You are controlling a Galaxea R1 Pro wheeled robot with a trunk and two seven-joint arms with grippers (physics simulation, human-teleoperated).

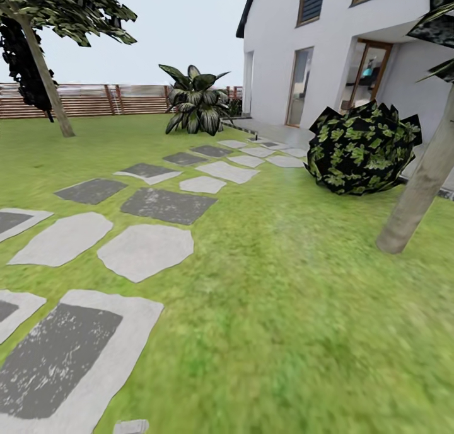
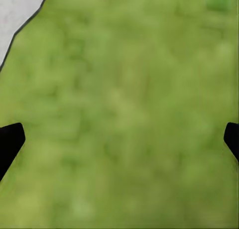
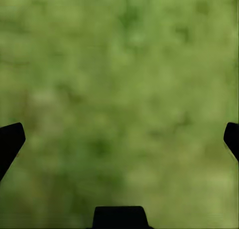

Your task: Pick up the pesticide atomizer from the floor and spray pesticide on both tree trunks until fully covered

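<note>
Two trees stand on the lawn in the head view. One tree trunk [image 1: 45, 75] leans at the far left by the fence, under a dark jagged crown. The other tree trunk [image 1: 421, 185] rises at the right edge, close by, pale and mottled. The pesticide atomizer is out of view. My left gripper [image 2: 119, 139] is open, its black fingertips [image 2: 10, 142] far apart over blurred grass. My right gripper [image 3: 119, 139] is open too, with only grass between its fingertips [image 3: 10, 142].
Grey stepping stones [image 1: 145, 248] run from the near left toward the white house [image 1: 328, 50]. A round dark bush [image 1: 362, 147] sits left of the near trunk. A small palm [image 1: 197, 100] and the brown slat fence [image 1: 94, 100] stand at the back. Grass floor [image 1: 284, 308] spreads ahead.
</note>
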